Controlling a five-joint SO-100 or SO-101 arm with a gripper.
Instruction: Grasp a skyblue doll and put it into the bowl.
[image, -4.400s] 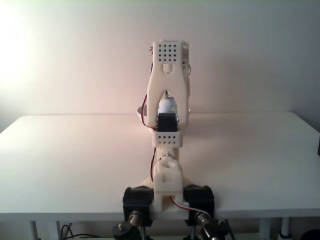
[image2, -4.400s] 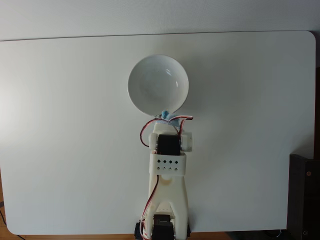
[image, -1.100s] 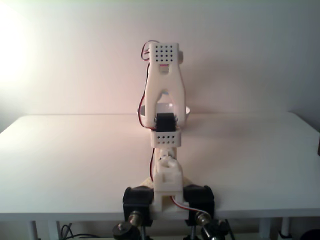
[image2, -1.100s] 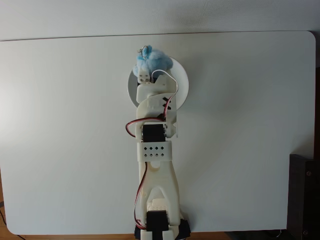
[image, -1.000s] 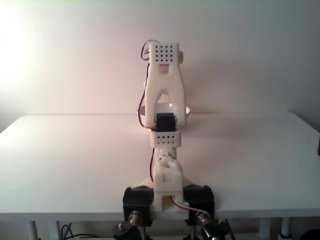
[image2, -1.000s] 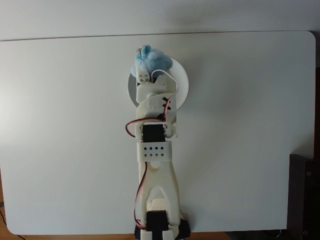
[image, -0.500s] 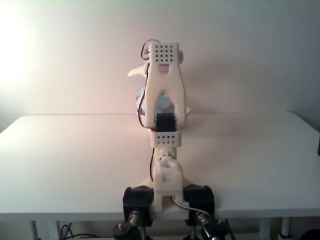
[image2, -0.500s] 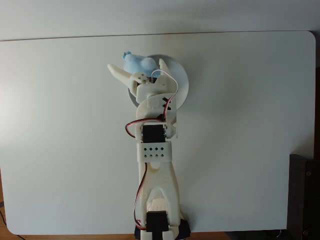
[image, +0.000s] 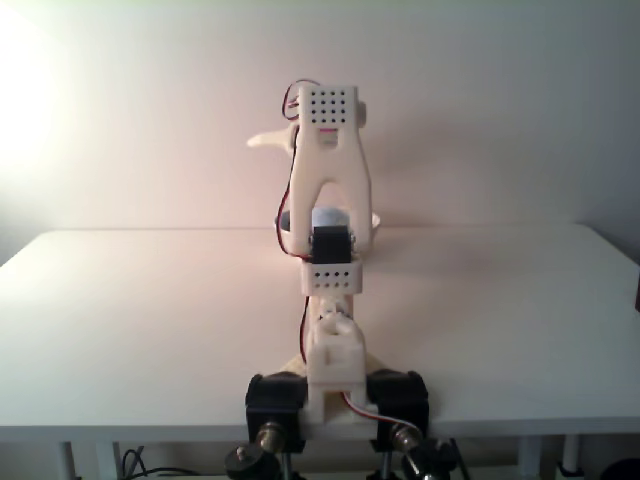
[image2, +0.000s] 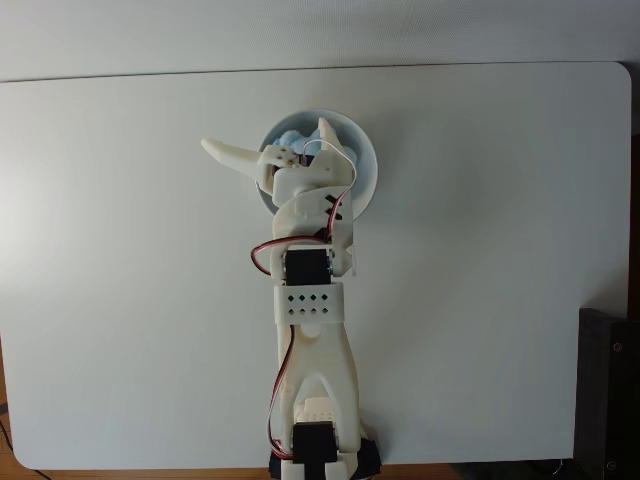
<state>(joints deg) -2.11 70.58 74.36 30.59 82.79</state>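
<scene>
Bowl (image2: 362, 165) glossy, smooth; arm (image2: 310, 300) matt white plastic; table (image2: 500, 250) matt, smooth.

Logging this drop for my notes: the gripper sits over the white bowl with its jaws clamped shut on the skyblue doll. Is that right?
Not quite. The gripper is over the white bowl, but its jaws are spread wide open, one finger sticking out left. The skyblue doll lies loose in the bowl beneath, as the fixed view from above shows.

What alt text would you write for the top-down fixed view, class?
A white robot arm reaches over a white bowl on a white table, its gripper wide open. A pale blue doll lies in the bowl beneath the gripper.
</scene>
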